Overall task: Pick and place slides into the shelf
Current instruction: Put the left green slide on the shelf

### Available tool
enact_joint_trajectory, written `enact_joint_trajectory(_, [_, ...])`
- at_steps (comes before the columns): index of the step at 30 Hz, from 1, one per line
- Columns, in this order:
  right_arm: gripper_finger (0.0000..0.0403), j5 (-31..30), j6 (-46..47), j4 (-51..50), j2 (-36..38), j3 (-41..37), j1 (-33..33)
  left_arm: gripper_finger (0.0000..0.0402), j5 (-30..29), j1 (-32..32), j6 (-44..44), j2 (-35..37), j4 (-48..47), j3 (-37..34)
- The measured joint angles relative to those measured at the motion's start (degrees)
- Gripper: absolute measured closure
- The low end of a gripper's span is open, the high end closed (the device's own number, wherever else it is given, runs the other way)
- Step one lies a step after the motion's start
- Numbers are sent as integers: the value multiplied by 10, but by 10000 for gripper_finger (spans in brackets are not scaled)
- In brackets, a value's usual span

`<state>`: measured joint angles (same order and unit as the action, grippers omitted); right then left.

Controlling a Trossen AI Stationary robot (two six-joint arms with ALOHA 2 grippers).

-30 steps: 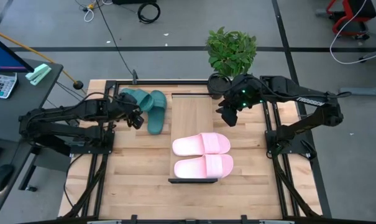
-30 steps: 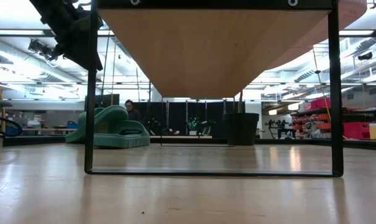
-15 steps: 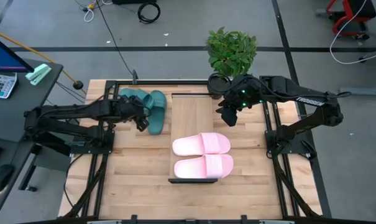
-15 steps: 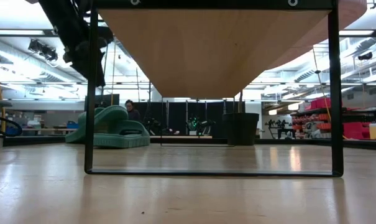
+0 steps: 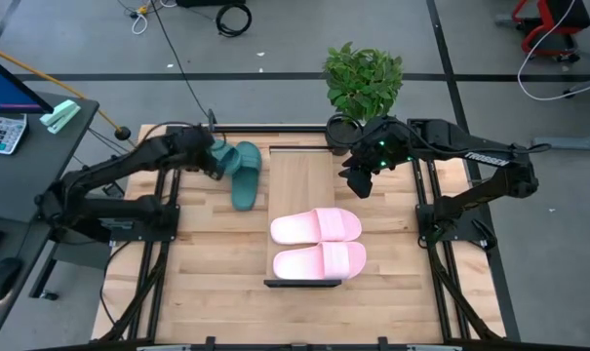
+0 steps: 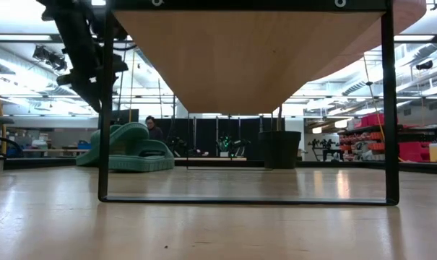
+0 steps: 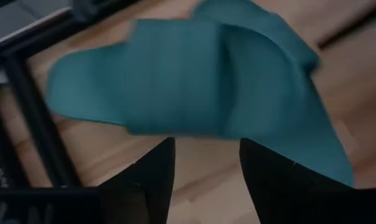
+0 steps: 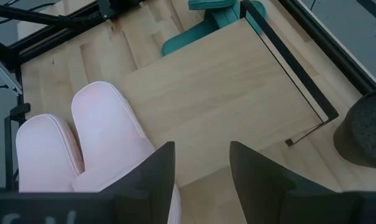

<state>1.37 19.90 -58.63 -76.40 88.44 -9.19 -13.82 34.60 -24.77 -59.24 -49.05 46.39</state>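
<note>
Two light pink slides [image 5: 318, 244] lie side by side on the light wood shelf [image 5: 299, 180]; two teal slides [image 5: 238, 168] overlap just beside its far-left corner.

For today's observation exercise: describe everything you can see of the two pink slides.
The two pink slides are soft-looking, light pink, open-toe sandals, each with one wide strap. They lie side by side, touching, soles down, across the near end of the shelf, with their ends slightly overhanging its edge. Neither gripper touches them. The right wrist view shows their rounded ends resting on the pale wood.
</note>
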Motion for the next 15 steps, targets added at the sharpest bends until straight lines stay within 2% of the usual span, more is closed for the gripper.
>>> enact_joint_trajectory(6, [240,1,1,0,0,0,0,221,15,101,42,-7,15,0])
enact_joint_trajectory(9, [235,2,1,0,0,0,0,211,47,140,47,-28,14,0])
enact_joint_trajectory(15, [227,5,1,0,0,0,0,174,57,171,51,-72,43,0])
